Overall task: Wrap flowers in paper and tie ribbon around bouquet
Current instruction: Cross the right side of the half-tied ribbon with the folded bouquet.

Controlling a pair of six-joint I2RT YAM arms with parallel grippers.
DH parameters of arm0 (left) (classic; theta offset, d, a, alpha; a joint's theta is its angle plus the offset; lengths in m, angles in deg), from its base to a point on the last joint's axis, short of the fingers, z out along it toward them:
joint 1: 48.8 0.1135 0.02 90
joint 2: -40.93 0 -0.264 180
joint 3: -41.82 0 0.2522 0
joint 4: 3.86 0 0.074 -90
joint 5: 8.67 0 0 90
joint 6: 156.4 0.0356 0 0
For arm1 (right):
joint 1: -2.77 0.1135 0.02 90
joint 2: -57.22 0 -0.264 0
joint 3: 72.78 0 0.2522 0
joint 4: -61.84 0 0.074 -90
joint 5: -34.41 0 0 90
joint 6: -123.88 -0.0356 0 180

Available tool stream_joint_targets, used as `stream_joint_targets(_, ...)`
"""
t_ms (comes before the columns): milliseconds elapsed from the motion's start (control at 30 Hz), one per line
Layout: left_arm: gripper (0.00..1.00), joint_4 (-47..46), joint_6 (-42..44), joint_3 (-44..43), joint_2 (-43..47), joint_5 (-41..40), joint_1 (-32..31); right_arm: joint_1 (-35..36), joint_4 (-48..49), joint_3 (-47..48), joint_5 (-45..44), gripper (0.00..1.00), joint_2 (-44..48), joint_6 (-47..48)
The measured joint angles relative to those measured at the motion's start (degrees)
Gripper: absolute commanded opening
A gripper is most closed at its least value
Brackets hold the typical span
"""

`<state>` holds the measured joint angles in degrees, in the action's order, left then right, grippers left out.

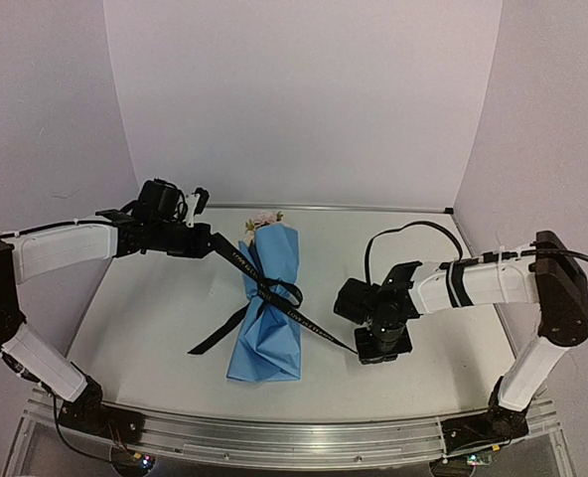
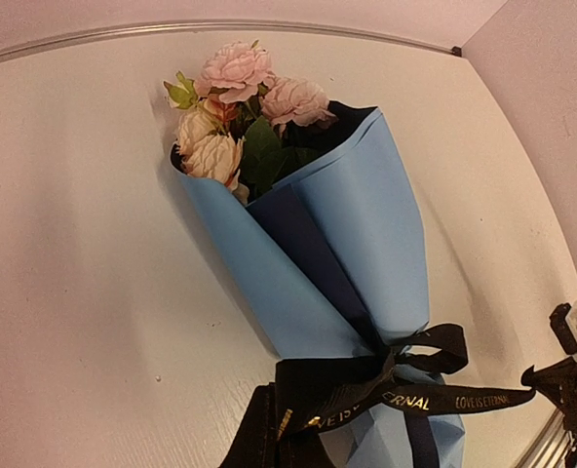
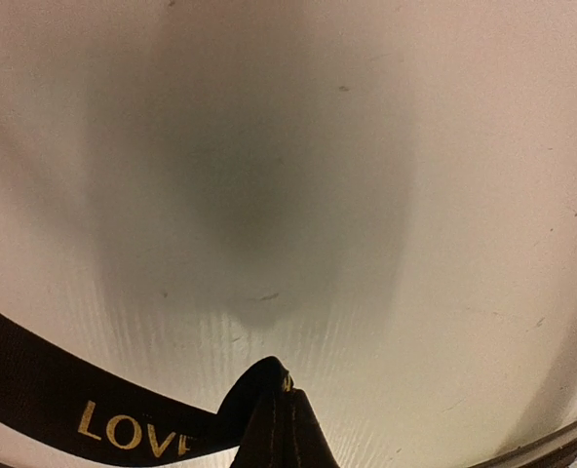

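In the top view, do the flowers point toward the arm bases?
No, the flowers stick out of the paper at its far end.

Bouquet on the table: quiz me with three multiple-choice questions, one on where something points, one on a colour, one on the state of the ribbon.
1. The flowers point toward:
A) the near edge
B) the back wall
C) the right side

2. The lettering on the ribbon is:
A) gold
B) white
C) red

3. The ribbon is:
A) lying loose, untied
B) looped round the bouquet, with the left gripper and right gripper each shut on an end
C) rolled up

Answers:
1 B, the blooms sit at the far end of the blue paper.
2 A, gold letters show in both wrist views.
3 B, it runs straight from each gripper to the band round the paper.
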<state>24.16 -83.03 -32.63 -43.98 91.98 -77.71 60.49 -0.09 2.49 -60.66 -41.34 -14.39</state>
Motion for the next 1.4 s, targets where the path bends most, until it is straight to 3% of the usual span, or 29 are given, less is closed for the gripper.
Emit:
stream_joint_targets(200, 0.0, 0.11, 0.16, 0.09, 1.11, 0.93, 0.0, -5.49, -2.22, 0.87, -3.31, 0.0, 0.07, -0.26)
stream_joint_targets(467, 0.0, -0.36, 1.1, 0.11, 1.6, 7.17, 0.0, -5.12, -2.02, 5.78, -3.48, 0.04, 0.04, 0.61)
stream_joint_targets(700, 0.0, -0.33, 2.08, 0.11, 1.37, 12.63, -0.02, -4.95, -1.7, 9.44, -3.59, 0.49, -1.63, 1.93)
stream_joint_targets(833, 0.0, -0.31, 2.48, 0.09, 1.15, 13.82, 0.0, -4.95, -1.65, 10.46, -4.76, 0.59, -1.72, 2.36)
stream_joint_targets(1000, 0.0, -0.32, 3.1, 0.09, 1.12, 14.8, -0.01, -4.99, 1.0, 12.83, -3.35, 0.6, -1.48, 6.18)
stream_joint_targets(1400, 0.0, -0.28, 3.38, -0.13, -0.1, 16.73, 0.0, -5.96, 25.54, 13.76, 15.78, 0.57, -6.42, 19.29)
